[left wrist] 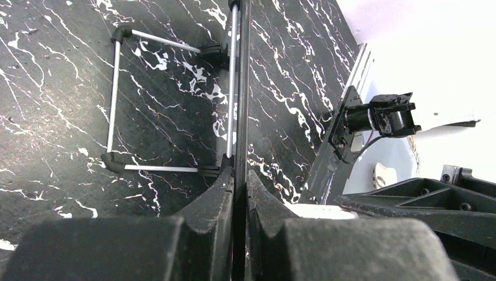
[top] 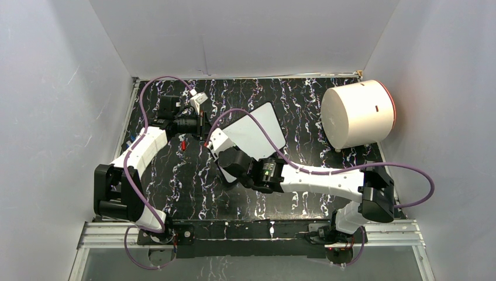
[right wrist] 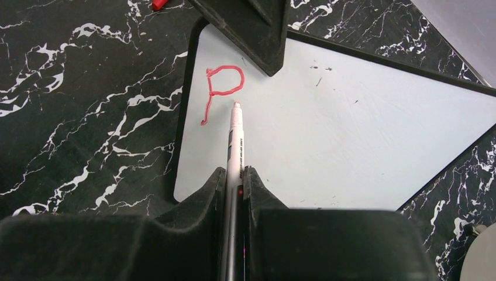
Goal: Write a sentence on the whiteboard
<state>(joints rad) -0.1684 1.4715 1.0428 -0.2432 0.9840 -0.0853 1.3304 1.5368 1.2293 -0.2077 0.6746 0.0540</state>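
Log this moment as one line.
left claw: shut on whiteboard edge | right claw: shut on marker | marker tip: beside the P | sentence: only a red P written

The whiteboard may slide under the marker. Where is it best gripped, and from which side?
Probably the thin black-framed edge of the whiteboard by the P, from the left, pinching across its thickness: it is flat and thin, and that keeps the face clear for the marker.
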